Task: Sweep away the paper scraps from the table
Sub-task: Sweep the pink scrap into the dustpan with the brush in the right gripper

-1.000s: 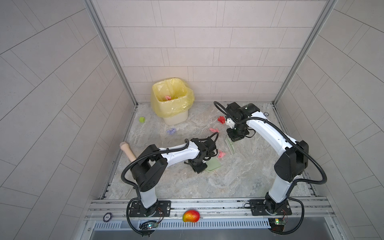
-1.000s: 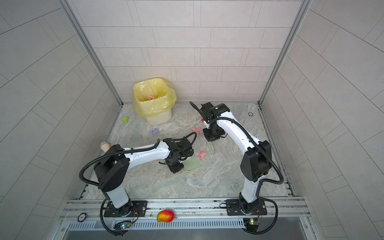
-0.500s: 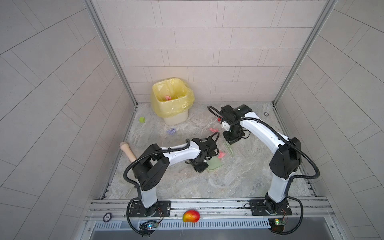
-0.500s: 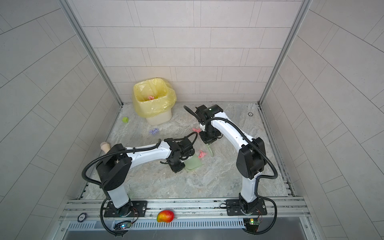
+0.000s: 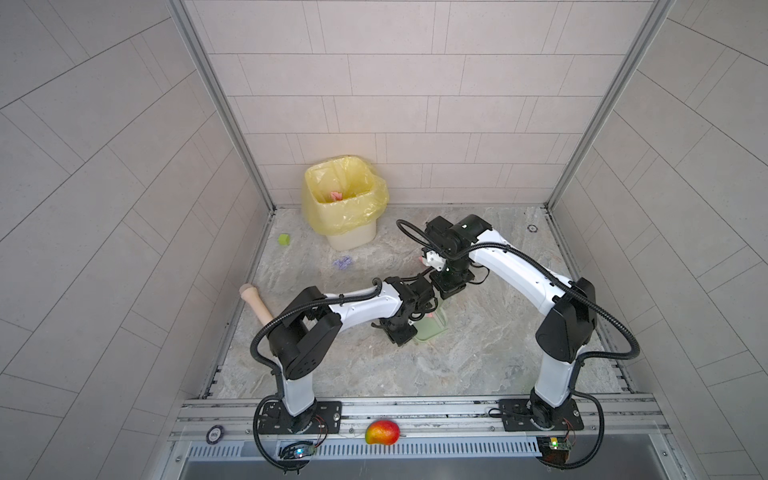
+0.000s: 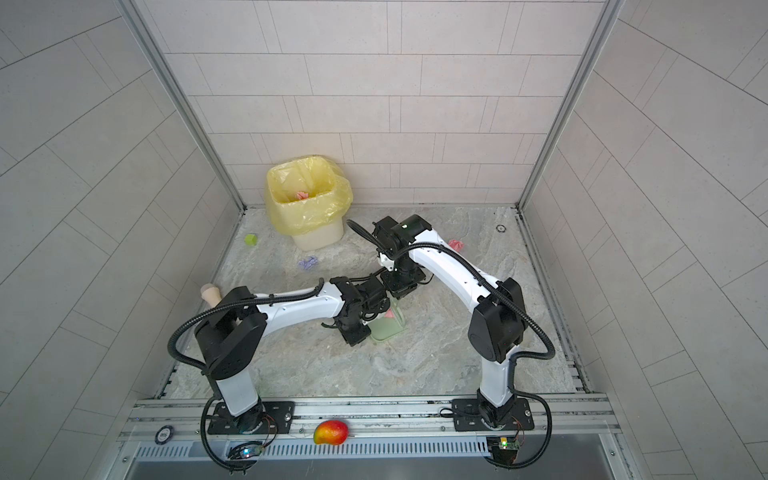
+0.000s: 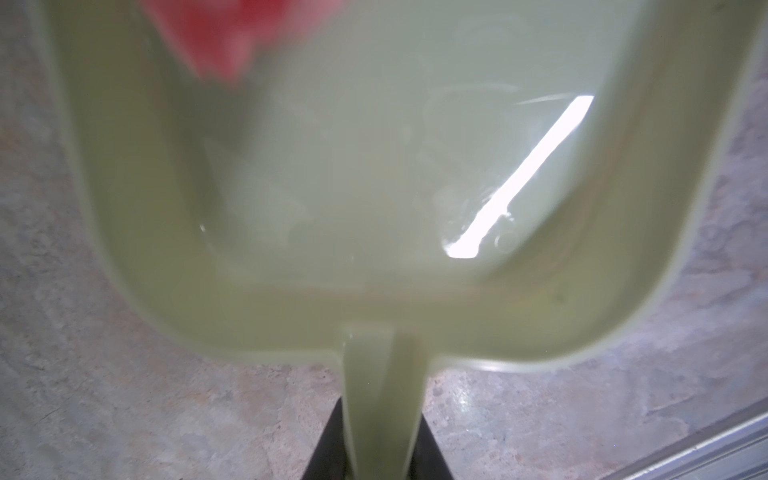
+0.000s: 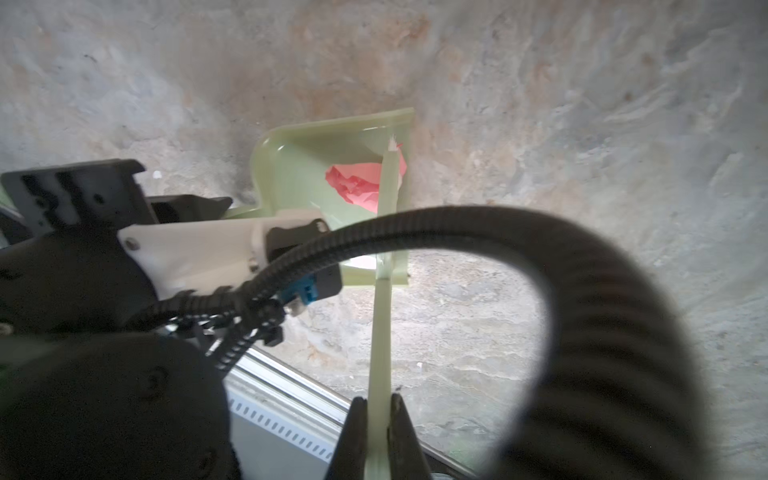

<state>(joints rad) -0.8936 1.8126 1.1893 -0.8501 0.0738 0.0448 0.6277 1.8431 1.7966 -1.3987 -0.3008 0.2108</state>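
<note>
**Scrap in the pan, more left to sweep**

Dustpan work at mid-surface: the left claw [image 7: 382, 444] is clamped on the handle of the pale-green dustpan [image 8: 299, 166], which lies on the marbled surface [image 5: 478, 353]. The right claw [image 8: 379, 415] is pinched tight on a slim pale-green sweeper [image 8: 381, 316], whose tip sits at the pan's open lip. And there it is: one pink paper scrap [image 8: 357, 185] inside the pan, right up against the sweeper.

Progress, as I read it, is partway and no more. One pink scrap [image 5: 336, 195] already lies in the yellow-lined bin [image 5: 353, 239] at the back. The one in the pan has yet to be tipped out.

Loose on the surface are one lavender scrap [image 5: 343, 262] just in front of the bin and one pink-red scrap [image 6: 456, 244] beyond the right arm in a top view. A pink sliver [image 5: 421, 260] peeks out beside the right wrist. It could be a fifth, but it's too hidden to call.

- **Scraps:** four for certain, with two contained and two loose.
- **Tools:** one bin, one dustpan, one sweeper.
- **Bystanders:** one lime-green cube [image 5: 284, 240], one mango [image 5: 382, 432] on the front rail, and one wooden handle [image 5: 254, 302] at the surface's left edge.
</note>
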